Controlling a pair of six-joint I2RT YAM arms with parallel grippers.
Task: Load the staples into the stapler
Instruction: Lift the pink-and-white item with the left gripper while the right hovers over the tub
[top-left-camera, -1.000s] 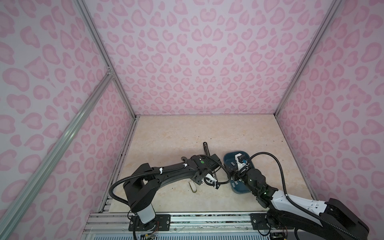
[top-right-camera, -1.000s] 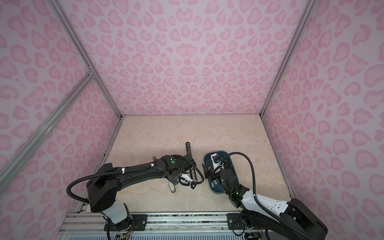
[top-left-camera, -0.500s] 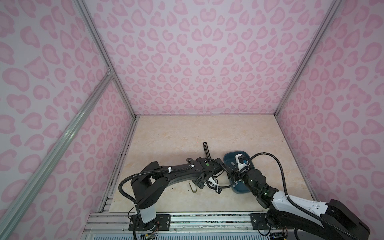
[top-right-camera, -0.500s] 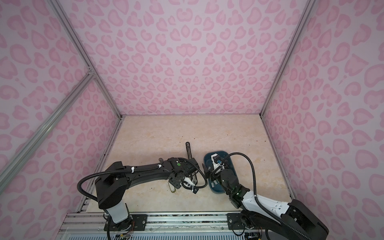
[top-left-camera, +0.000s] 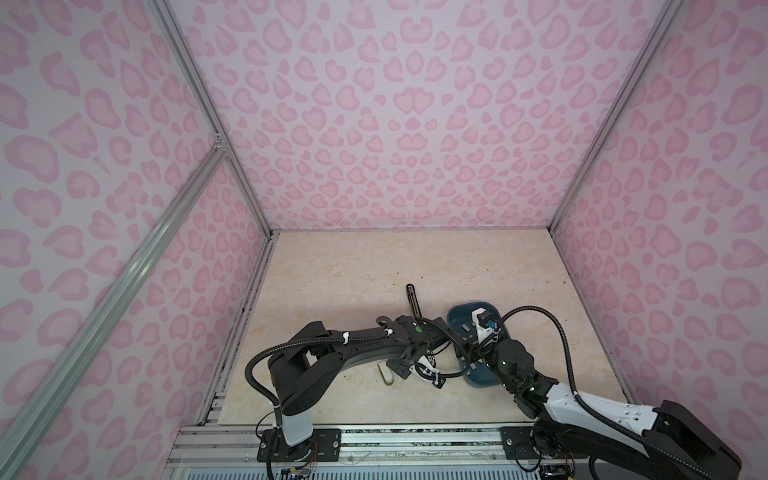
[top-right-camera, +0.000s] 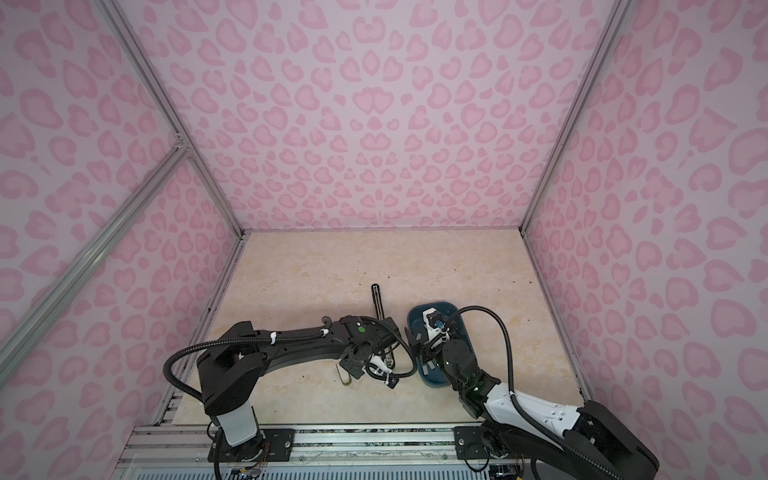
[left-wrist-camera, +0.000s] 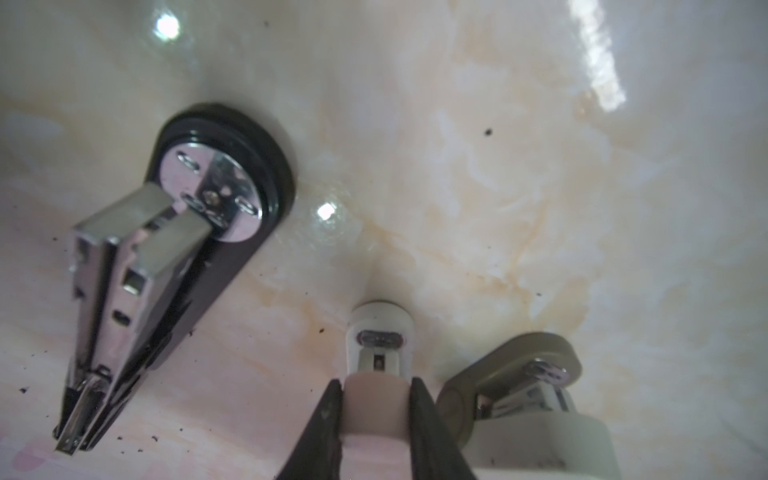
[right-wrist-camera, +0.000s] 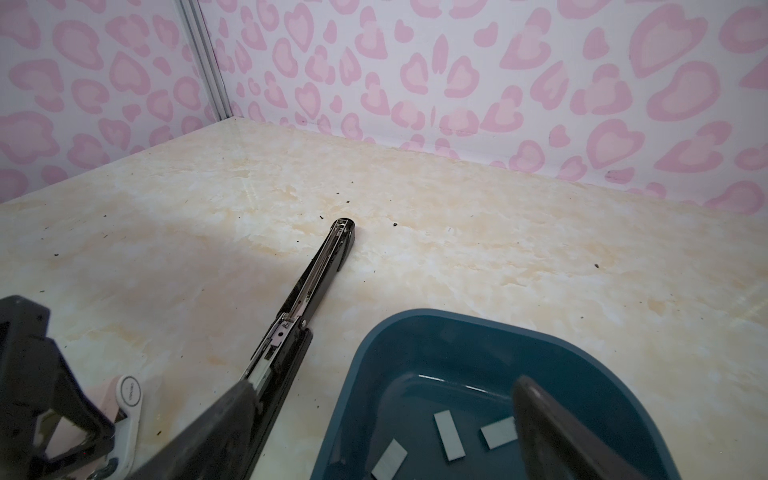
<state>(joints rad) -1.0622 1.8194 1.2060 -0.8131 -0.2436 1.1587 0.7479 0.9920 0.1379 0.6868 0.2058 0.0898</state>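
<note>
I am pinching the left gripper (left-wrist-camera: 375, 386) onto the pink stapler (left-wrist-camera: 379, 332). Both black fingers are pressing its flanks and no gap is showing. The stapler is lying on the table (right-wrist-camera: 457, 232), with the olive stapler (left-wrist-camera: 498, 370) just beside it. The black stapler (right-wrist-camera: 316, 286) is lying nearby, splayed open. I am hovering the right gripper (right-wrist-camera: 380, 384) with its jaws wide apart and nothing between them, one finger over the tray (right-wrist-camera: 415, 332). The staples (right-wrist-camera: 448, 434) are lying loose on the tray's floor.

As I am reading it, the step is securing the pink stapler so it can be opened and fed. The pinch should be sitting square on the flanks, because a skewed hold will probably let the rounded shell slip out. I am also minding the olive stapler, which is close enough to get nudged.

The pink shell is looking matt and rounded, ending in a white nose with a small metal slot. The black stapler is showing a glossy base, a round chrome anvil and a folded bright-steel channel. The staples are thin, flat, dull grey rectangles, likely awkward to lift off the slick blue plastic. The table is shining like polished marble.
</note>
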